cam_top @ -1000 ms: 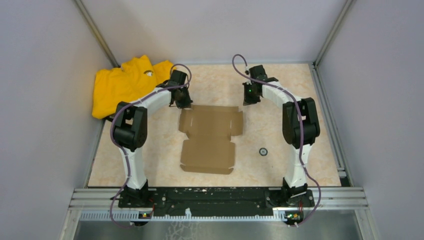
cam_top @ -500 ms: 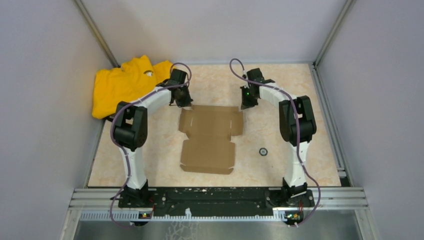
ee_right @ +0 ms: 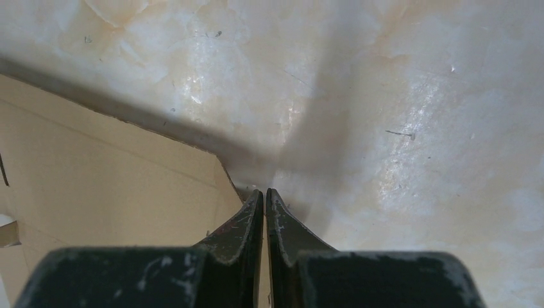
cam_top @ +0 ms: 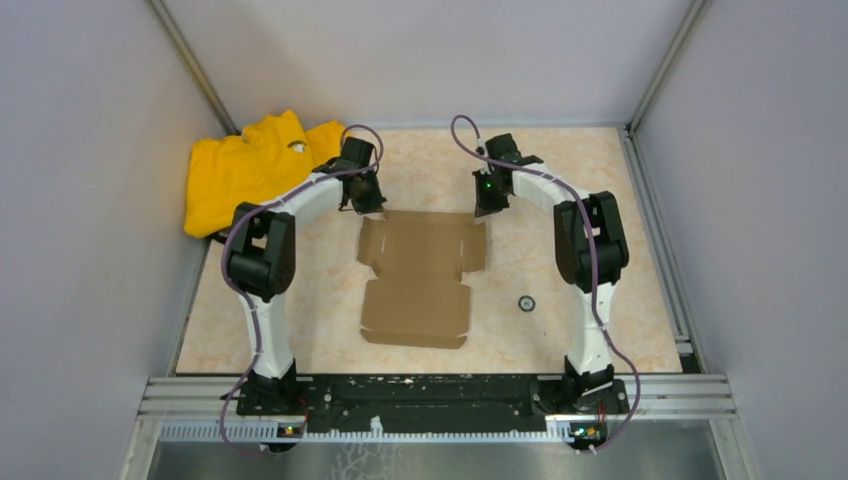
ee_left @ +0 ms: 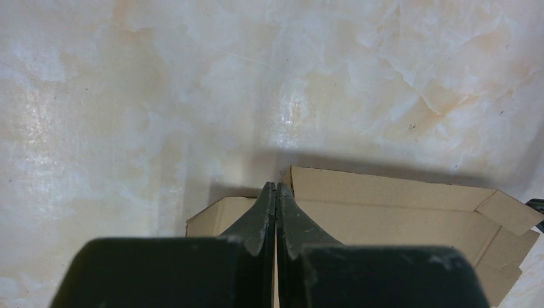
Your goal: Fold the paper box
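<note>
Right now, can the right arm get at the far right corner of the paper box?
Probably yes. The right gripper, shut, sits with its tips just beside that corner of the paper box, with only table between them. Nothing stands in the way.

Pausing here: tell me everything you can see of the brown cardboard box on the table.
The plain brown die-cut cardboard box lies fully unfolded and flat on the marble-look table, midway between the arms. It is unprinted and has crease lines, a wider far panel with side flaps and a narrower near panel with small tabs. The shut left tool sits at its far left corner and the shut right tool at its far right corner; whether either touches it cannot be judged.
</note>
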You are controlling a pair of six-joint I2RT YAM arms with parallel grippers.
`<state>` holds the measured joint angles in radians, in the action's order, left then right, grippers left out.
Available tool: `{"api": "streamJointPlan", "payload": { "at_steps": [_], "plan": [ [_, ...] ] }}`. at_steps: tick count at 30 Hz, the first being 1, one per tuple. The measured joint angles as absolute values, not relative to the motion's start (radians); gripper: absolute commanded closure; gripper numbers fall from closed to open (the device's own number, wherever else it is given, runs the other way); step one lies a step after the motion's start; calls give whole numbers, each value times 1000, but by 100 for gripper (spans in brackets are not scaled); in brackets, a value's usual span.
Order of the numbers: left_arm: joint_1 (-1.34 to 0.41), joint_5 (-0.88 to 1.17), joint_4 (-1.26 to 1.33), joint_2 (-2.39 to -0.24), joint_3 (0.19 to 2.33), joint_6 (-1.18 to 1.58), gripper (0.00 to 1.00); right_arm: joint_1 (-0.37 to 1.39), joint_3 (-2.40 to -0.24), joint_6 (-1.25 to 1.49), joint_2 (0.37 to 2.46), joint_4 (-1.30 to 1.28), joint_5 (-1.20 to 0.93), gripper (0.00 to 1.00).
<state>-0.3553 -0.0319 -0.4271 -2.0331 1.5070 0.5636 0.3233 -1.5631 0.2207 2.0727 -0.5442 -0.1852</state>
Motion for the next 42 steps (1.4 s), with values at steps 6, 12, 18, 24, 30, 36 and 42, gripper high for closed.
{"api": "streamJointPlan", "payload": {
  "at_steps": [6,12,18,24,30,36,42],
  "plan": [
    [-355,-25,-427,-2040,1508,564,100,337,-1594,221,2075,-549,-186,95],
    [-355,-24,-427,-2041,1509,564,100,347,-1594,221,2081,-550,-187,95],
    [-355,-22,-427,-2041,1509,564,100,353,-1594,222,2085,-550,-189,95],
    [-355,-19,-427,-2043,1509,564,100,360,-1614,229,2089,-559,-189,95],
    [-355,-15,-427,-2050,1509,565,100,370,-1626,232,2090,-566,-189,95],
    [-355,-15,-427,-2055,1509,568,100,376,-1639,232,2106,-568,-189,95],
    [-355,-15,-426,-2063,1509,572,100,384,-1646,233,2120,-569,-190,95]
  ]
}}
